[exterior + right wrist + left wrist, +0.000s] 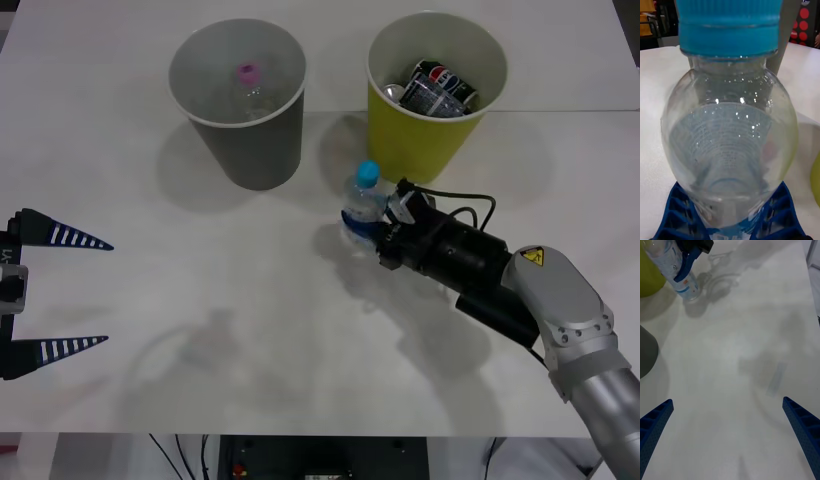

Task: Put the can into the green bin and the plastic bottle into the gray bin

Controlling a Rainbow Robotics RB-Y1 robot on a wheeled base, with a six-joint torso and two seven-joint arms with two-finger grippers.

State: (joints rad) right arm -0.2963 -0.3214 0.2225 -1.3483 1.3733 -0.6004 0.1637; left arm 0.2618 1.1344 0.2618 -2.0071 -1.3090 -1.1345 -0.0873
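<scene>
- Left gripper (45, 293) idles wide open, well away from the gray bin (238, 100)
- right gripper (368, 228) clamps the plastic bottle (362, 207) low just in front of the yellow-green bin, so it could tip out mid-lift

a white, matte counter (200, 330) carries a dark gray tapered cup-shaped bin (252, 150) beside a yellow-green tapered cup-shaped bin (420, 145); just before them stands a small clear plastic bottle with a light blue cap (362, 208).
</scene>
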